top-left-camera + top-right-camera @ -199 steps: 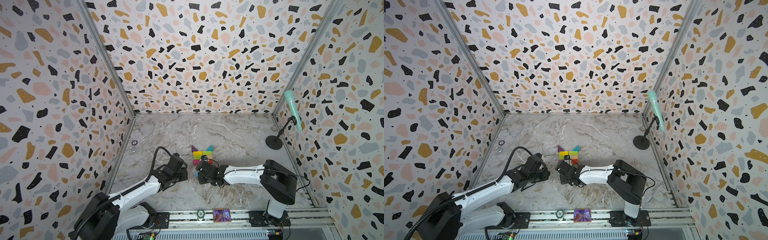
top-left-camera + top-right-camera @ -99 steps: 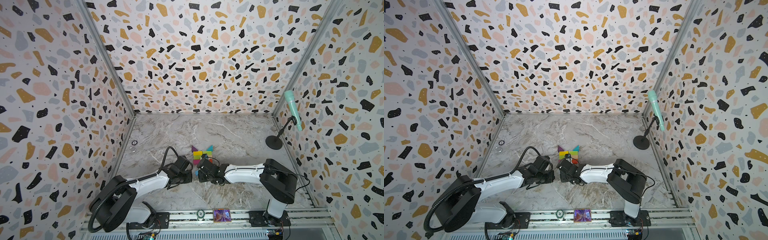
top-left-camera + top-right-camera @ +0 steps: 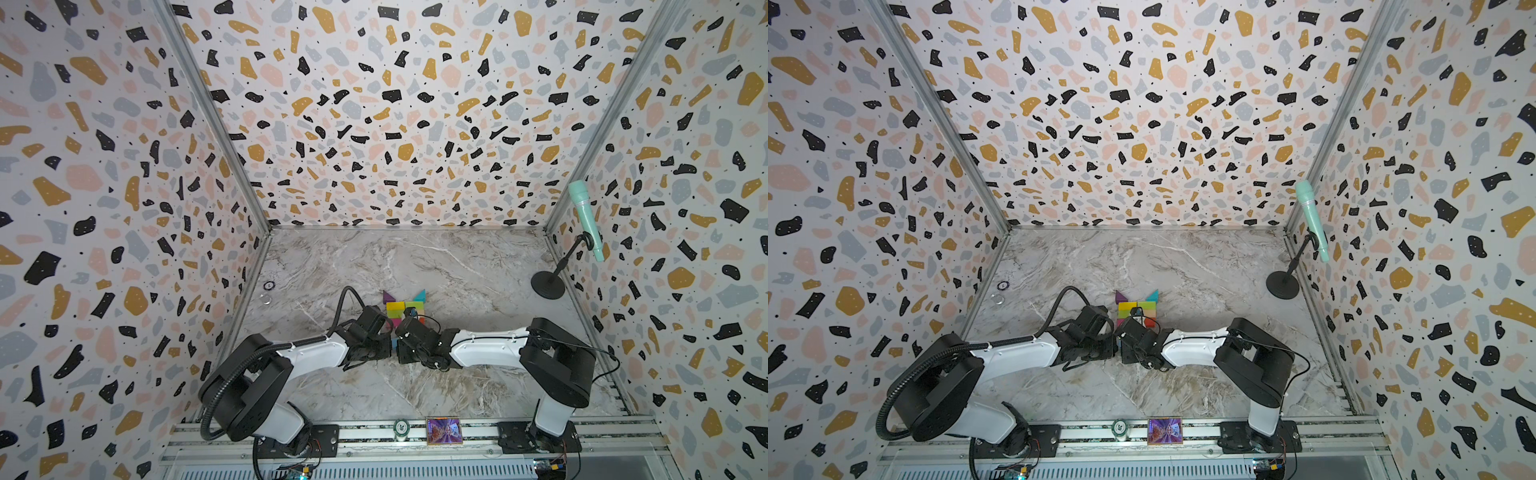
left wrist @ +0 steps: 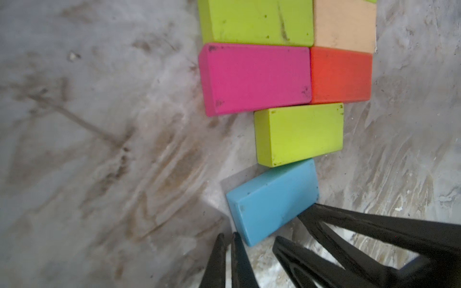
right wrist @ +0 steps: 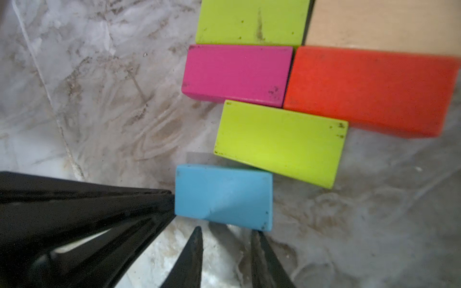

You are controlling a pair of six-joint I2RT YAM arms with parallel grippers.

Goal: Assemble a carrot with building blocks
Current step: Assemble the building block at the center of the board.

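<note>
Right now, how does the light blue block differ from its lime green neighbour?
The lime green block spans the seam between the magenta block and the red block; the light blue block lies past it, shifted toward the magenta side. The shut left gripper touches the light blue block's short end; no gripper touches the lime green block. Both are similar rectangles, lying flat.

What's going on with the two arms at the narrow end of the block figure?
Both arms are crowded at the light blue block, the tip of the carrot. The left gripper, shut, has its tips at one short end; the right gripper, slightly open and empty, sits by a long side. Neither holds it. The block lies flat but skewed, meeting the lime green block only near a corner, so it is not yet lined up.
</note>
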